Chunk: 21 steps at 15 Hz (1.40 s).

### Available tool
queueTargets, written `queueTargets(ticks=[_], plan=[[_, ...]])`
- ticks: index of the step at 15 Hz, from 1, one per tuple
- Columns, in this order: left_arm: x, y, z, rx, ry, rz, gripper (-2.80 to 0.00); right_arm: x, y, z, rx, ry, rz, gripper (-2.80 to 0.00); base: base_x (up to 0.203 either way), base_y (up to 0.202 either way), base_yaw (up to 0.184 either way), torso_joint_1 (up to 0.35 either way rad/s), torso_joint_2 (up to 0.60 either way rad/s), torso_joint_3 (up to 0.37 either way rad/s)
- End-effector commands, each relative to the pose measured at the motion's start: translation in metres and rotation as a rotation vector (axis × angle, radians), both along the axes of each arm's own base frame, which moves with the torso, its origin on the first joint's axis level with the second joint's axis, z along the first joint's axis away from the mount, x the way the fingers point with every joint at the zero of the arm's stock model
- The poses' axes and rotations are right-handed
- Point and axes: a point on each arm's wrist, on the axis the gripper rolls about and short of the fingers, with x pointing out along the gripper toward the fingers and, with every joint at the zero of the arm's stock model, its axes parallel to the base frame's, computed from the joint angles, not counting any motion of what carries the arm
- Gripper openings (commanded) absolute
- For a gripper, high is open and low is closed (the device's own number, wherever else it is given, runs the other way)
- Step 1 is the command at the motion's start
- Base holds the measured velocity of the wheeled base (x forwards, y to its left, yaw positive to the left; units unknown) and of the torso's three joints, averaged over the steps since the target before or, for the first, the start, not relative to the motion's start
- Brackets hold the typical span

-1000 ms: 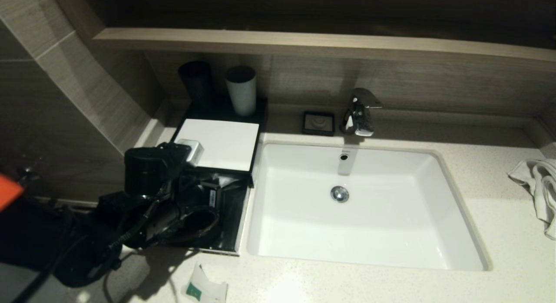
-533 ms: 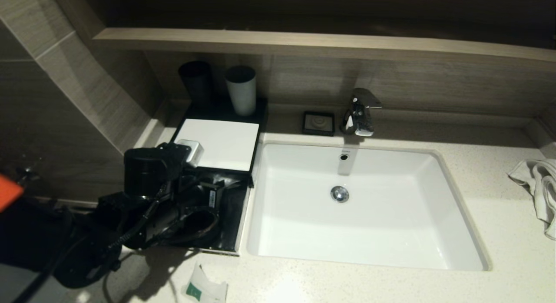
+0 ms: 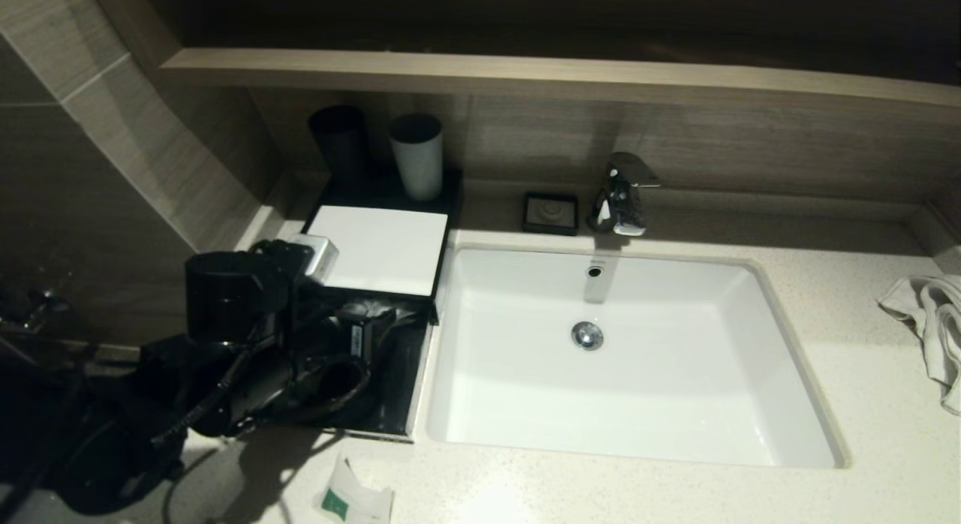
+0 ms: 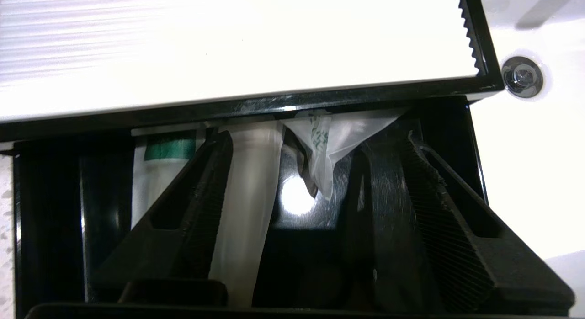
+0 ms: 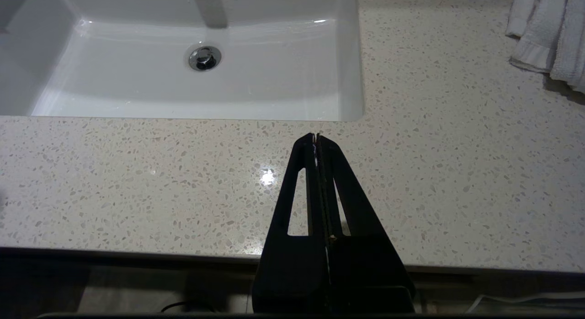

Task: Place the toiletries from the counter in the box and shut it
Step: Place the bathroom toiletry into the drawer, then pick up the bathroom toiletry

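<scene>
Lying nearest on the counter (image 3: 676, 501) is one small sachet (image 3: 353, 498) with a green label. Behind it, the left gripper (image 4: 315, 159) hangs over the box's (image 3: 379, 246) pulled-out black drawer (image 3: 398, 381), fingers (image 4: 205, 204) spread wide and holding nothing; a second ago they were shut. Between them lie a slim tube (image 4: 247, 195) and a crumpled packet (image 4: 329, 145), with another tube (image 4: 160, 172) beside. The arm has drawn slightly back and hides much of the drawer. The right gripper (image 5: 316, 138), closed, is parked over the counter's front edge. Farther back: sink (image 3: 751, 284), towel (image 3: 927, 321), soap dish (image 3: 551, 212), tap (image 3: 622, 194), two cups (image 3: 417, 156).
</scene>
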Motion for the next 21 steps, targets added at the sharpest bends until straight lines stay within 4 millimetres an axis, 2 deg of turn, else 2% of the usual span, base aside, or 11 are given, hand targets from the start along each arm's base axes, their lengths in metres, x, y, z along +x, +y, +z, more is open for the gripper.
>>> queueTargets(ticks=[1,7,8,16,21], plan=[[-0.015,0.007,0.007,-0.013,-0.019,0.001,0.0,0.0,0.0,0.0,0.001,0.002,0.0,-2.8,0.0,0.0,0.0,0.0,0.0,0.0],[-0.056,0.023,0.017,-0.033,-0.052,-0.014,0.0,0.0,0.0,0.0,0.0,0.002,0.0,-2.8,0.0,0.0,0.0,0.0,0.0,0.0],[-0.063,0.024,0.017,-0.033,-0.05,-0.025,-2.8,0.0,0.0,0.0,0.001,0.002,0.0,-2.8,0.0,0.0,0.0,0.0,0.0,0.0],[-0.112,0.047,0.018,-0.005,0.035,-0.03,-2.8,0.0,0.0,0.0,0.0,0.002,0.0,-2.8,0.0,0.0,0.0,0.0,0.0,0.0],[-0.113,0.047,0.008,0.034,0.133,-0.054,-2.8,0.0,0.0,0.0,0.001,0.002,0.0,-2.8,0.0,0.0,0.0,0.0,0.0,0.0]])
